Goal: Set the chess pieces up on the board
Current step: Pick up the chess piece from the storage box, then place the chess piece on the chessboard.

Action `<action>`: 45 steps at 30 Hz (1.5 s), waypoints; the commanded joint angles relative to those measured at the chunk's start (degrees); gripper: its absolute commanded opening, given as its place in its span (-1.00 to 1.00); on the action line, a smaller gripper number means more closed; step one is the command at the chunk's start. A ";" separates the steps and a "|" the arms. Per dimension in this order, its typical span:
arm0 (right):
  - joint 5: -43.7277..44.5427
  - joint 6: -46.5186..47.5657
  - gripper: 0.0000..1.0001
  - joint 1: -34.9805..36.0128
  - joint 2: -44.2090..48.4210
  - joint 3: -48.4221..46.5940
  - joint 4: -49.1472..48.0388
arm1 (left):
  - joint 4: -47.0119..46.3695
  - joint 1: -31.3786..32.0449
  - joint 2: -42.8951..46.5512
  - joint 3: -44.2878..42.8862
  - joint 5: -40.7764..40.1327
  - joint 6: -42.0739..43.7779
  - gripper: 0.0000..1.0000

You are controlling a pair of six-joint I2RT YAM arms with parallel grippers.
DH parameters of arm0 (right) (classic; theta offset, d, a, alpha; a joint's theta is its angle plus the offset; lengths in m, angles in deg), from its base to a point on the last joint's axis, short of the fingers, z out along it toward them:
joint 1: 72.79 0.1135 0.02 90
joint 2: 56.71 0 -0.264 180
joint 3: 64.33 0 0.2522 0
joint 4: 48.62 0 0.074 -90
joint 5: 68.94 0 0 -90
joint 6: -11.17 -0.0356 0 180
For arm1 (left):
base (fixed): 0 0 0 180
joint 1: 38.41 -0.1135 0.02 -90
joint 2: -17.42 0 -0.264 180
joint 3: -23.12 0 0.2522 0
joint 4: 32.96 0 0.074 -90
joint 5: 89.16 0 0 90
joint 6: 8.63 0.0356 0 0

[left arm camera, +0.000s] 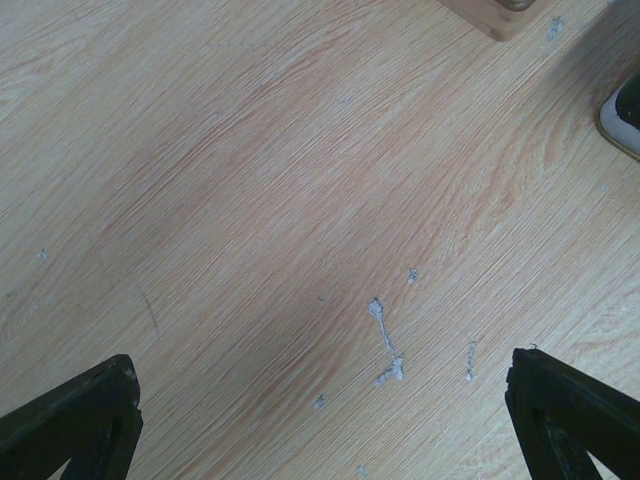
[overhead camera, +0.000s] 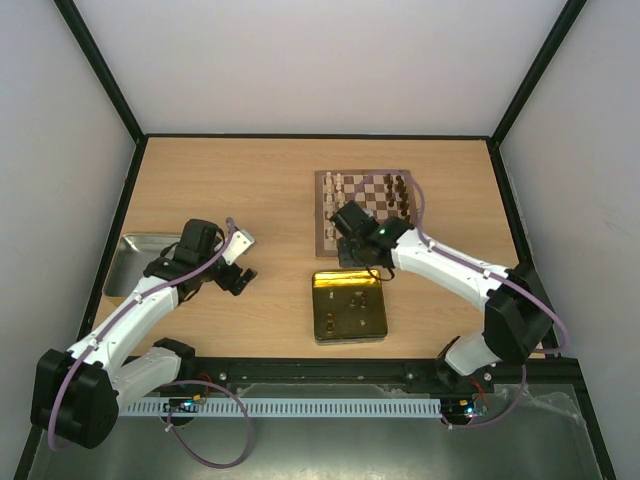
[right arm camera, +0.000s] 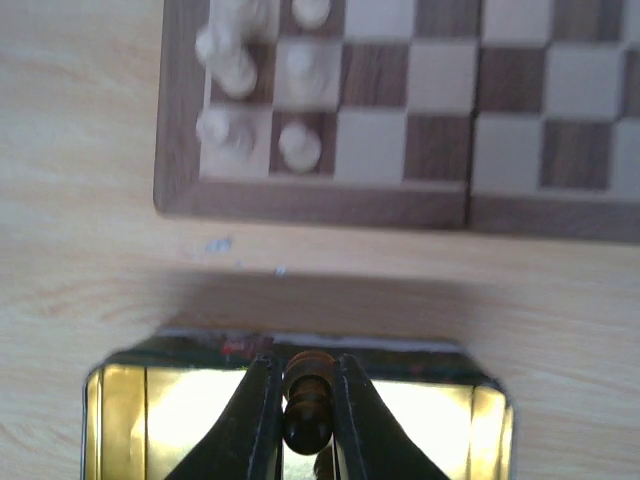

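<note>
The chessboard [overhead camera: 366,210] lies at the back right of the table, with pale pieces [overhead camera: 334,190] along its left side and dark pieces [overhead camera: 398,192] along its right. The right wrist view shows its near edge [right arm camera: 400,205] and several cream pieces [right arm camera: 300,145]. My right gripper [right arm camera: 305,400] is shut on a dark brown piece [right arm camera: 307,405], held above the far rim of the gold tin [right arm camera: 480,410]; it sits between the tin and the board in the top view [overhead camera: 352,247]. My left gripper [overhead camera: 237,268] is open and empty over bare table; its fingertips [left arm camera: 95,415] show at the wrist view's bottom corners.
The shiny gold square tin [overhead camera: 348,306] sits just in front of the board with a few small pieces in it. A grey metal tray [overhead camera: 135,263] lies at the table's left edge, behind the left arm. Black frame rails border the table.
</note>
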 commanded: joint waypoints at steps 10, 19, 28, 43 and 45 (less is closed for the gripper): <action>4.19 5.00 -0.80 -13.48 -9.81 -17.88 6.08 | -0.15 0.42 1.24 0.66 0.78 -0.02 0.99; 2.07 5.52 -0.81 -20.65 -18.02 -21.58 3.06 | -0.07 0.50 1.33 0.71 0.90 0.08 0.99; -2.09 3.45 -0.81 -26.54 -21.42 -20.77 -1.28 | -0.16 0.59 1.48 0.88 1.14 0.17 0.98; -2.42 2.38 -0.80 -28.49 -26.31 -22.79 -2.75 | -0.21 0.68 1.65 0.86 1.09 0.09 0.98; -2.16 2.43 -0.80 -28.65 -26.23 -22.99 -2.78 | -0.23 0.65 1.64 0.88 1.09 0.11 0.98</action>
